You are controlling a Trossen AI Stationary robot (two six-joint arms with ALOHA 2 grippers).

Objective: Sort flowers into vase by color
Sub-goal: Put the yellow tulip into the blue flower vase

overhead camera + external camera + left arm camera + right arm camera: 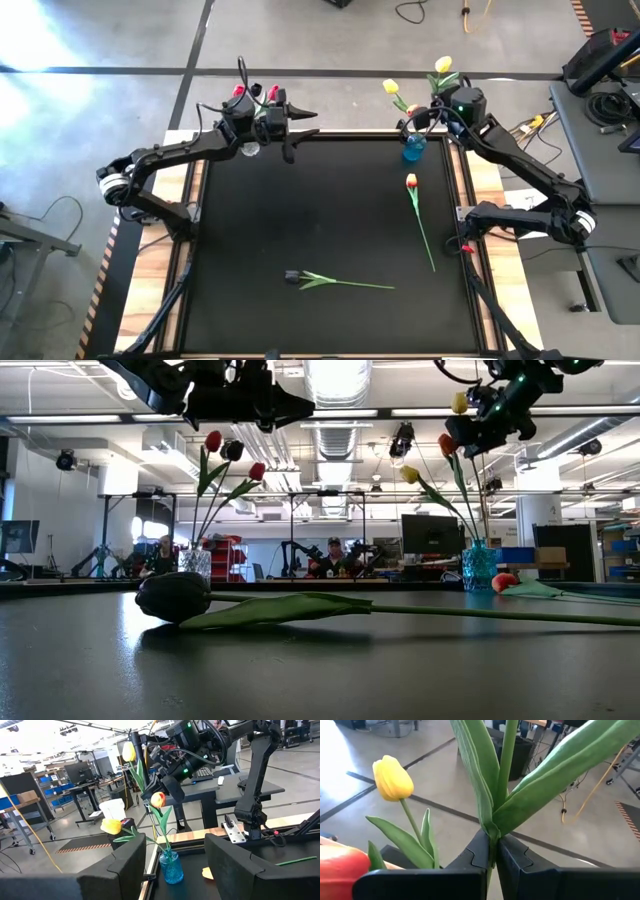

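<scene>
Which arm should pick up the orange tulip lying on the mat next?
Probably the right, once free. The orange tulip lies near the blue vase, where the right hand grips a stem; the left hand hovers open at the clear vase.

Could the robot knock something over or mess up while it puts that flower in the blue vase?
Maybe. The right gripper pinches a thin stem above the blue vase, which stands near the mat's edge and looks small under its tall flowers. Pushing the stem in crooked might tip it.

The stem could also slip through the fingers, or bump the yellow tulip already in the vase.

The left gripper waits open by the clear vase, away from this.
</scene>
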